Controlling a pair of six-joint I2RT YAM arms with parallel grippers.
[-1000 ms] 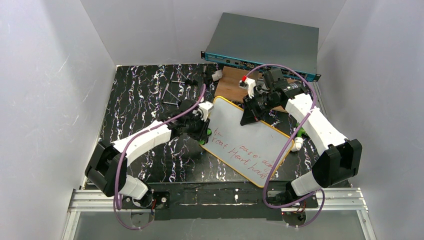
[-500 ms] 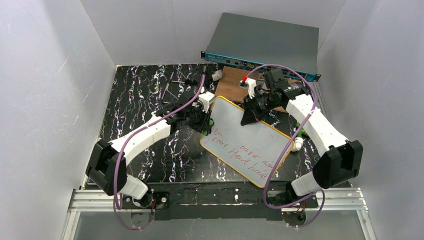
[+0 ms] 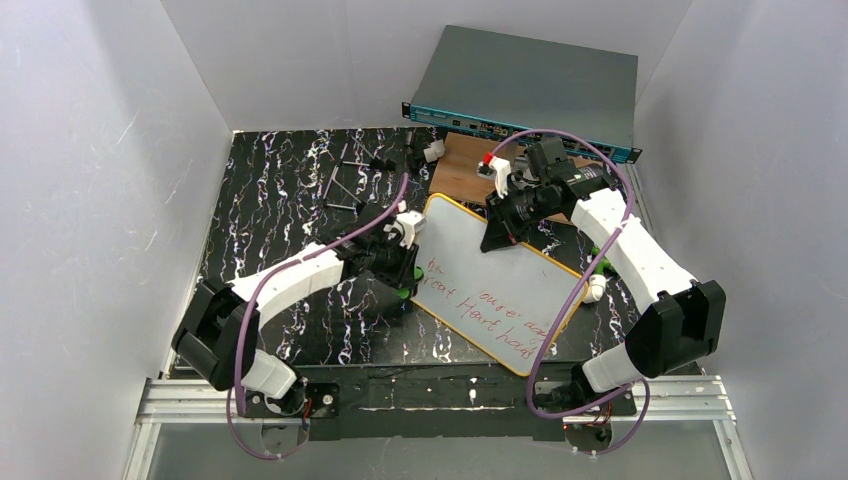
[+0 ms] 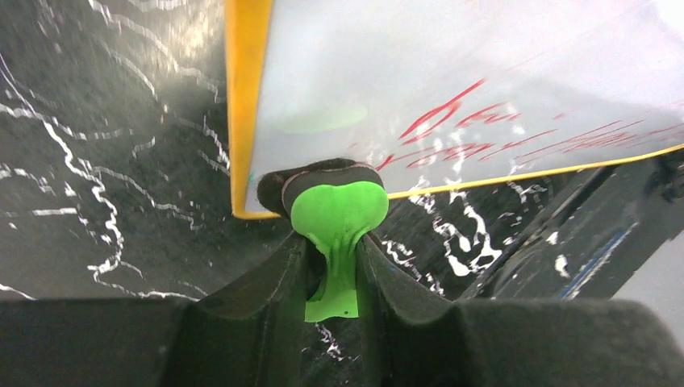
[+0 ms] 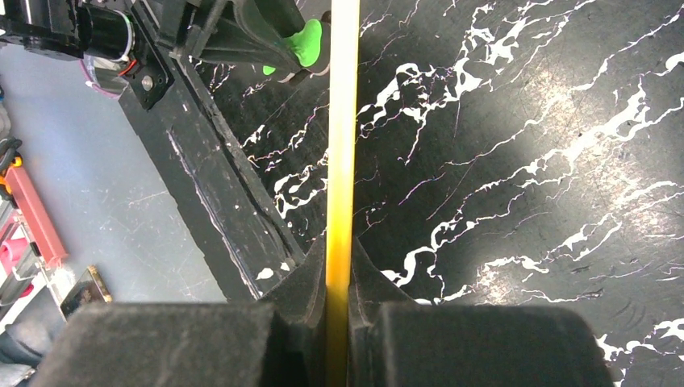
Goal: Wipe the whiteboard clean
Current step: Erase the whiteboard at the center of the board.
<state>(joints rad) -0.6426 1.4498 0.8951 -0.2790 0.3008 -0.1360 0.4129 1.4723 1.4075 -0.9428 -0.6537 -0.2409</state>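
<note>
Left tool [image 4: 335,246] first: its fingers are pinched narrow on the stem of a green eraser [image 4: 337,205], and the eraser's dark pad sits right on the corner of the whiteboard [image 4: 452,72], touching the orange-yellow frame there. From the wrist view, red writing [image 4: 452,121] starts just beyond the pad and runs off along the board's near edge.

Over to the right tool [image 5: 339,262]: jaws closed tight on the whiteboard's thin yellow edge, which runs straight away from the fingers in its own camera. From above, that grip is on the board's far long side, near the middle. Whether that edge is raised off the desk, I can't tell.

The whiteboard itself lies slantwise between the two arms on the black, white-veined desk [image 3: 280,200], its far half blank white, the red lines crowding the near half.

Further out, a brown wooden board [image 3: 460,165] lies behind the whiteboard under the right arm's wrist, and a grey box [image 3: 530,80] with a blue front sits at the back of the desk.
</note>
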